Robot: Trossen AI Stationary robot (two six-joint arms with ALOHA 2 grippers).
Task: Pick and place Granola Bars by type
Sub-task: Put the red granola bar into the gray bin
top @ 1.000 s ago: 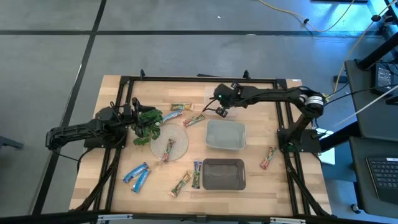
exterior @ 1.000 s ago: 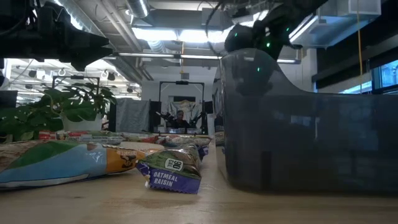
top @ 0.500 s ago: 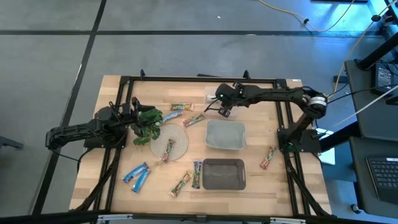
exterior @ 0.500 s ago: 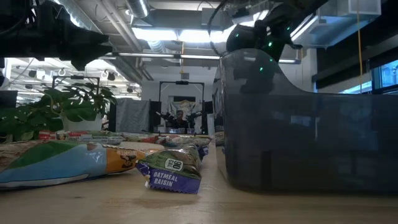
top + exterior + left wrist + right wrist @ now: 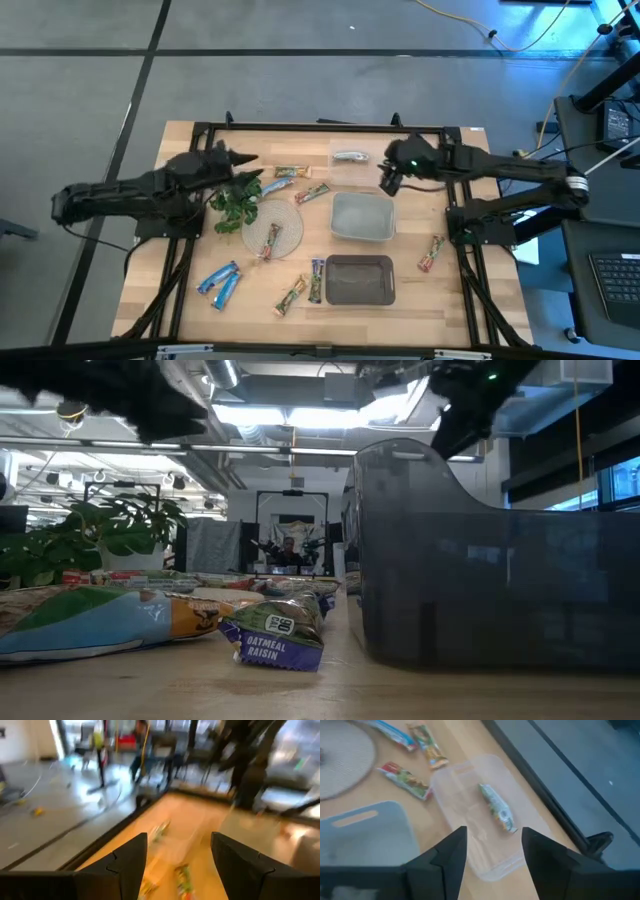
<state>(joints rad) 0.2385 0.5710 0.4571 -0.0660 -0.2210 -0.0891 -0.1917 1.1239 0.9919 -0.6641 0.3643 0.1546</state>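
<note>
- Since the earlier frame the right gripper (image 5: 390,180) had withdrawn from above the clear shallow plastic tray (image 5: 350,164) toward the table's right side; a silver-green wrapped granola bar (image 5: 350,156) lay in that tray, released.
- The left gripper (image 5: 243,158) had risen and swung forward — it stood above the leafy green plant sprig (image 5: 236,199), holding nothing.
- Right gripper: fingers (image 5: 445,860) parted with nothing between them; its wrist view looked down on the tray (image 5: 485,820) with the bar (image 5: 496,808) lying across it.
- Left gripper: fingers (image 5: 131,860) about half open, empty, seen over the light wooden table (image 5: 200,830).
- Near the tray lay a blue wrapped bar (image 5: 277,185), a green-tan bar (image 5: 291,172) and a red-green bar (image 5: 312,193), apart from one another.
- A red-pink bar (image 5: 271,240) rested on the beige round mat (image 5: 273,226).
- Two bright blue bars (image 5: 220,281) lay side by side at the front left; a green-tan bar (image 5: 291,296) and a dark bar (image 5: 316,279) lay just beside the dark grey rectangular bin (image 5: 359,279).
- A pale grey rectangular bin (image 5: 361,216) stood behind the dark one — no bar was visible in either.
- One red-pink bar (image 5: 432,253) lay well apart at the right edge.
</note>
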